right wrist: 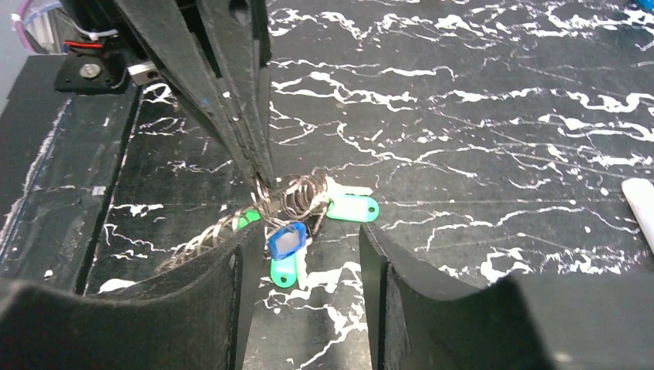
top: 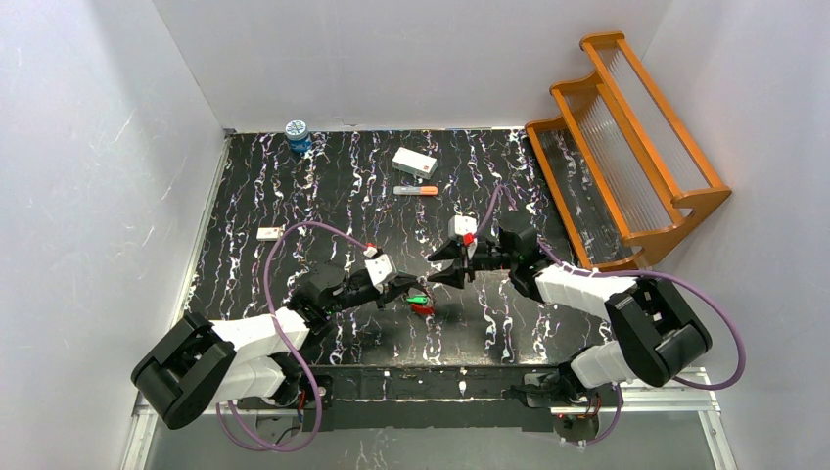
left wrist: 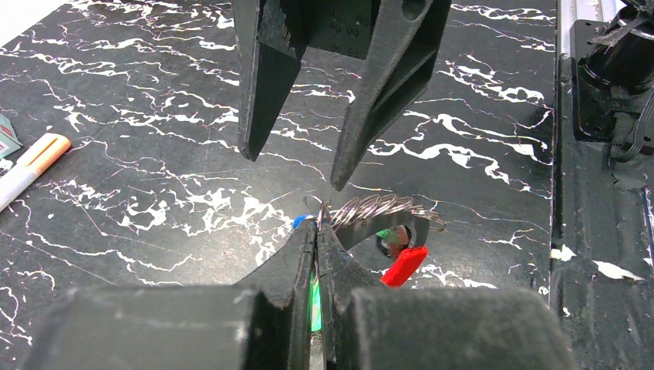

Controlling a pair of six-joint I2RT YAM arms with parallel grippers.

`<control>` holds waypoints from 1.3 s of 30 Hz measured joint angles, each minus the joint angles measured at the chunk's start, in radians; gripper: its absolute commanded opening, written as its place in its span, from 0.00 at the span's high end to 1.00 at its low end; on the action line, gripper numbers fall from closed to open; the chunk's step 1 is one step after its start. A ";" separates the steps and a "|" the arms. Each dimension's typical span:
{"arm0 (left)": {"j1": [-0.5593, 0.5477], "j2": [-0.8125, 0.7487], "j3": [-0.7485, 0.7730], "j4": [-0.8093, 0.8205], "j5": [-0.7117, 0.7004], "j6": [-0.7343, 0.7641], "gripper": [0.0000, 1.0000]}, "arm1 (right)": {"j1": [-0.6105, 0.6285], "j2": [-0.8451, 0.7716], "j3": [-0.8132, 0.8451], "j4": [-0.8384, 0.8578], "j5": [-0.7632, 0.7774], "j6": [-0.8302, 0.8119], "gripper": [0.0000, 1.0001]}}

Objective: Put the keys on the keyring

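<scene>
"White walls (top: 98,147) all round, and what lay under the arms?"

"Black table (top: 294,196) veined with white, glossy enough that I judged small metal would skate on it. Wooden rack (top: 626,147) at the far right, a marker (top: 416,191) well beyond the work."

"Where was the keyring (left wrist: 385,206)?"

"Near the front middle, between the two arms. My left gripper (left wrist: 318,227) was pinched tight on its wire, with the red part (left wrist: 403,266) just beside. The keys (right wrist: 284,271) lay bunched against it, a blue key (right wrist: 287,240) and a green key (right wrist: 352,208) touching the coils. Whether any was already threaded, I could not tell."

"And the right?"

"My right gripper (right wrist: 307,247) stood with jaws apart, holding nothing, the blue key between them."

"How did you expect it all to handle?"

"Light, thin and springy. I reckoned the wire would flex and twist away if pushed, and the keys would slip. I would have taken a key by its plastic head, flat across the pads, leaving its hole free."
</scene>
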 measured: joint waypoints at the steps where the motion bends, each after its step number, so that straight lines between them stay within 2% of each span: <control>1: 0.000 0.000 0.000 0.000 0.000 0.000 1.00 | 0.003 0.000 0.000 0.003 -0.008 0.002 0.43; 7: 0.000 0.000 0.000 0.000 0.002 0.000 1.00 | 0.035 0.029 0.015 0.015 -0.053 0.003 0.45; 10: 0.000 0.000 0.000 -0.001 0.003 0.000 1.00 | 0.045 0.050 0.027 0.016 -0.062 0.003 0.57; 17: 0.002 0.000 0.000 -0.001 -0.014 0.002 1.00 | 0.050 0.102 0.065 0.011 -0.107 0.008 0.98; 23: 0.004 0.000 0.000 -0.005 -0.027 0.002 1.00 | 0.050 0.116 0.086 -0.020 -0.122 -0.011 0.99; 26: 0.003 -0.006 0.000 -0.016 -0.037 0.010 0.71 | 0.050 0.114 0.100 -0.062 -0.113 -0.037 0.99; 29: 0.002 -0.028 0.000 -0.026 -0.058 0.023 0.59 | 0.054 0.112 0.129 -0.162 -0.072 -0.082 0.99; 32: -0.001 -0.053 0.000 -0.029 -0.083 0.036 0.55 | 0.058 0.112 0.165 -0.283 -0.028 -0.138 0.99; 39: -0.001 -0.039 0.005 -0.091 -0.098 0.084 0.56 | 0.077 0.112 0.216 -0.548 0.089 -0.230 0.99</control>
